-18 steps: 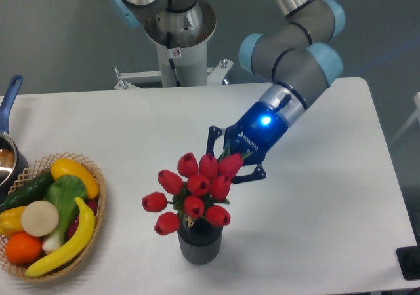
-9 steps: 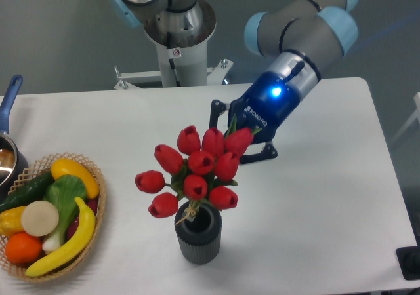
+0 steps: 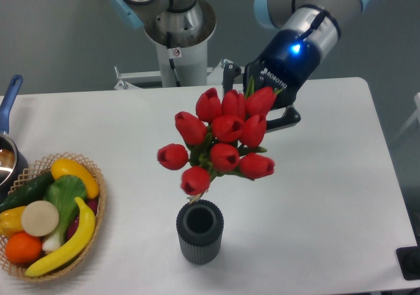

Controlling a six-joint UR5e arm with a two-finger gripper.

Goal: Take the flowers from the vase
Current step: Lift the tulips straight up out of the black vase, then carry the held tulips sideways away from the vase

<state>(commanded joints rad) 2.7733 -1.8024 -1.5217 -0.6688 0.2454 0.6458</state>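
Since the earlier frames the arm has risen and moved toward the far right, and the bunch of red tulip flowers with green leaves (image 3: 225, 144) has come fully out of the short dark grey ribbed vase (image 3: 199, 232); before, the stems were still inside its mouth. Now the flowers hang in the air above the vase, a little to the right of it, with the lowest bud just over the round opening and not touching it. The black two-finger gripper with the blue body (image 3: 256, 105) holds the bunch from the far right side. Its fingers are clamped on the flowers: one black finger shows to the left of the top buds and the other to the right, but the exact contact place is hidden behind the red buds. The vase stands upright on the white table (image 3: 328, 196), near the front edge. At the left side the woven wicker basket with colourful fruit and vegetables (image 3: 49, 213) lies in the same place as before.
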